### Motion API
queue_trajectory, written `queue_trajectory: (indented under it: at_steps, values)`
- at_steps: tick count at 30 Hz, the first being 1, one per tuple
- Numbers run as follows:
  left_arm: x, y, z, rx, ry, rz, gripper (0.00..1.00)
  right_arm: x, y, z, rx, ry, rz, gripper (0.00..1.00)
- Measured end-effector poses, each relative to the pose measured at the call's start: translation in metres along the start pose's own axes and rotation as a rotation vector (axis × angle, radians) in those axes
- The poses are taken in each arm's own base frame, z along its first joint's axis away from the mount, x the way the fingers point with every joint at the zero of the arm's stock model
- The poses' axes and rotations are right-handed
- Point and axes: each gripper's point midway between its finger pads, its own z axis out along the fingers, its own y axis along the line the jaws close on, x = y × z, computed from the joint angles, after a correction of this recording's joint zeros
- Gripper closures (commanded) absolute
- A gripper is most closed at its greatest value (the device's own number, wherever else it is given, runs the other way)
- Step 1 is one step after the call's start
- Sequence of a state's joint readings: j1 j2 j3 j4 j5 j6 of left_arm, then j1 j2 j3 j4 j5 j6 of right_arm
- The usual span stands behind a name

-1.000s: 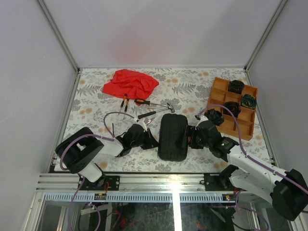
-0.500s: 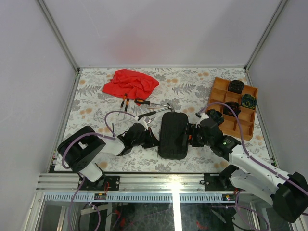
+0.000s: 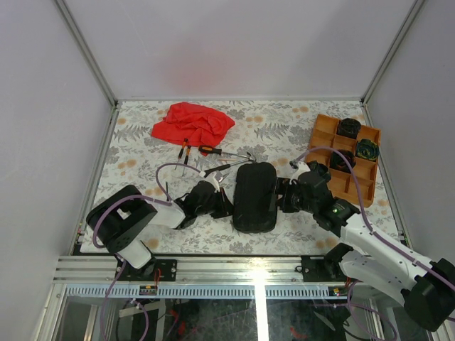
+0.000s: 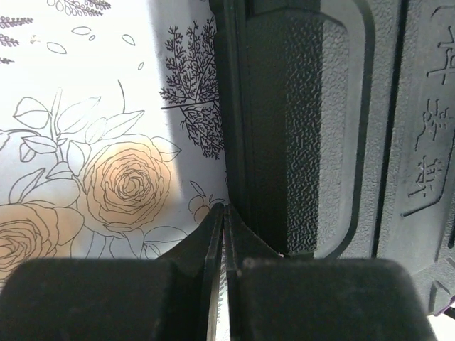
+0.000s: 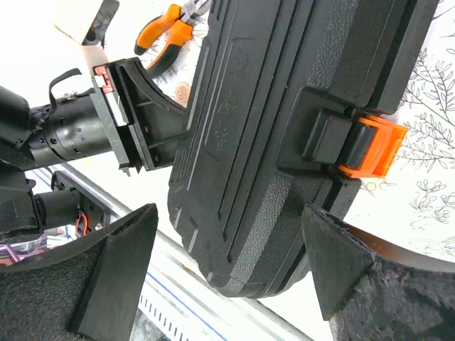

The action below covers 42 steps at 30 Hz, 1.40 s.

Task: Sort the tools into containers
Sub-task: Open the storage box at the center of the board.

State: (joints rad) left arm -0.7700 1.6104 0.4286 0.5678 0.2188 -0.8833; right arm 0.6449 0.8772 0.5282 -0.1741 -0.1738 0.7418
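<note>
Closed tool case (image 3: 256, 197), tilted mid-counter (image 3: 135, 160) between your two arms. The left jaws, clenched on nothing, sit with their tips right at the case's left edge. The right jaws, spread wide, straddle its right side by the orange latch (image 5: 370, 145) (gripping and lifting it). Hazard: if the right jaws hold it off-centre, the ribbed shell may slip or swivel away from the left tips, or the latch may take the squeeze.

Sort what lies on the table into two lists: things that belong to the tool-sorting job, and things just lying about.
Belongs to the job: black tool case, orange tray, coiled bundles, pliers, screwdriver, hammer.
Just lying about: red cloth.
</note>
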Motion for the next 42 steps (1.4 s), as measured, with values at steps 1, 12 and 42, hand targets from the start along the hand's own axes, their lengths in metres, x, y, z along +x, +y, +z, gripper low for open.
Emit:
queue_trajectory:
  at_steps: [1, 12, 42]
  values:
    - [0.000, 0.000, 0.000, 0.000, 0.001, 0.000, 1.00, -0.001, 0.001, -0.001, -0.004, -0.002, -0.001, 0.13]
    - [0.001, -0.001, 0.001, 0.003, 0.003, 0.003, 1.00, -0.007, 0.006, -0.004, -0.009, -0.019, -0.003, 0.13]
    - [0.003, -0.007, 0.005, 0.023, 0.023, 0.002, 1.00, -0.031, 0.053, -0.017, -0.172, -0.057, 0.030, 0.14]
